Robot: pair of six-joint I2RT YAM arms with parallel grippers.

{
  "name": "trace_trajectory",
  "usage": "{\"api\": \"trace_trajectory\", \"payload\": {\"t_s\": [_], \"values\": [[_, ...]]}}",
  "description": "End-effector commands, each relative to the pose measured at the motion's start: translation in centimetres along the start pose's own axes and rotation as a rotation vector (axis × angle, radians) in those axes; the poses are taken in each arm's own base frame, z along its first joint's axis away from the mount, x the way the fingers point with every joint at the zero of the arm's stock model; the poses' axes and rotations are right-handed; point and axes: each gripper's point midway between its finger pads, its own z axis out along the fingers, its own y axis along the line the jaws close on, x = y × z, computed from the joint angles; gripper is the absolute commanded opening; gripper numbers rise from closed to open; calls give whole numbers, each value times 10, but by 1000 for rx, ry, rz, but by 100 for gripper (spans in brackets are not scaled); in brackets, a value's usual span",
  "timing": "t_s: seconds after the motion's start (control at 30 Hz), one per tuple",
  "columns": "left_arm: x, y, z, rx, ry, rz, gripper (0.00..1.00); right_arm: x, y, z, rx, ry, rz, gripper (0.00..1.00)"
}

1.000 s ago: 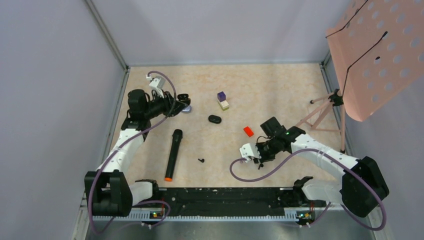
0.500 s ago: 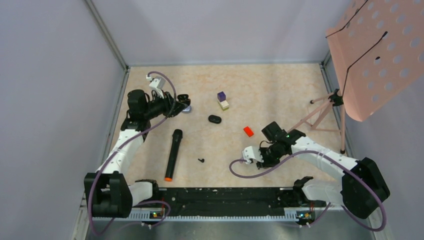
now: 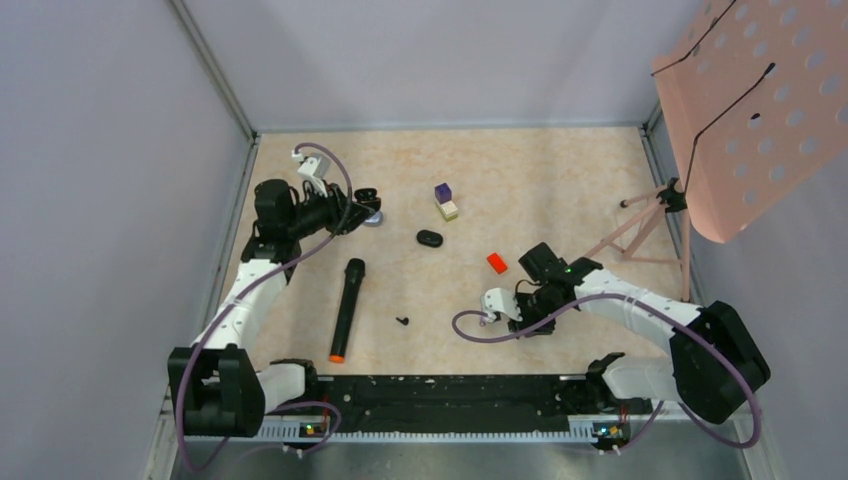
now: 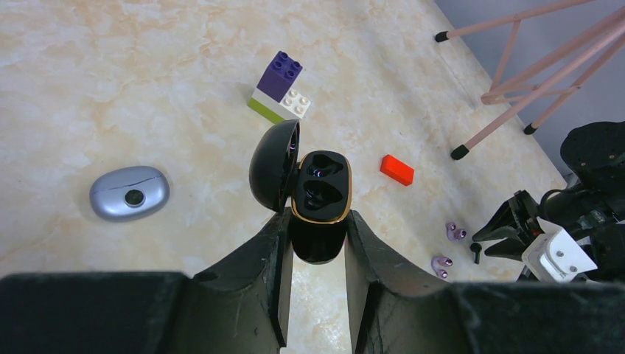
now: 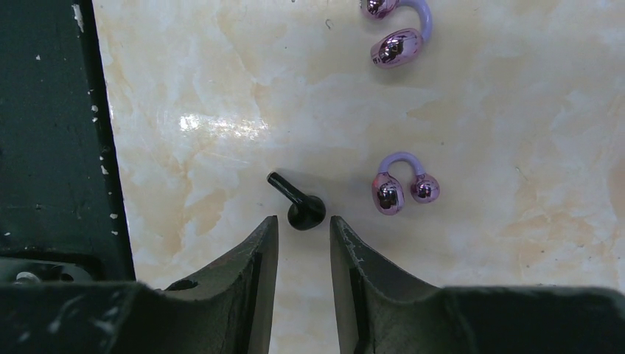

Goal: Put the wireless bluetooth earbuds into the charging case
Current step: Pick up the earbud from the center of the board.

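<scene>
The black charging case (image 4: pixel 318 199) has a gold rim and its lid stands open. My left gripper (image 4: pixel 317 221) is shut on its base and holds it at the far left of the table (image 3: pixel 360 203). My right gripper (image 5: pixel 304 225) is open, low over the table at the front right (image 3: pixel 522 305). One black earbud with a short stem (image 5: pixel 301 205) lies just beyond its fingertips, in line with the gap and not gripped. It also shows in the left wrist view (image 4: pixel 475 252). Another black earbud (image 3: pixel 402 321) lies alone near the table's front middle.
Two pale purple clip-on earbuds (image 5: pixel 402 184) (image 5: pixel 398 29) lie right of the earbud. A black microphone (image 3: pixel 345 308), a black oval case (image 3: pixel 430 238), a red block (image 3: pixel 497 262), stacked purple and white blocks (image 3: pixel 444 200) and a silver oval case (image 4: pixel 130 193) lie around. A pink music stand (image 3: pixel 740 110) stands at right.
My right arm has shifted slightly over the front right of the table, its gripper staying low. My left arm holds the case where it was.
</scene>
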Motion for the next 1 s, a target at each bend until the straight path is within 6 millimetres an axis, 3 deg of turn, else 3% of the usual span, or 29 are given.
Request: {"api": "trace_trajectory", "payload": {"t_s": [0.0, 0.5, 0.77, 0.97], "values": [[-16, -10, -6, 18, -44, 44, 0, -2, 1, 5, -5, -25, 21, 32], [-12, -8, -5, 14, -36, 33, 0, 0, 3, 12, -11, -37, 40, 30], [-10, -8, -5, 16, -31, 30, 0, -4, 3, 7, -7, -48, 38, 15], [-5, -13, -3, 61, -31, 52, 0, -26, 3, -19, 2, -94, 91, 4]]}}
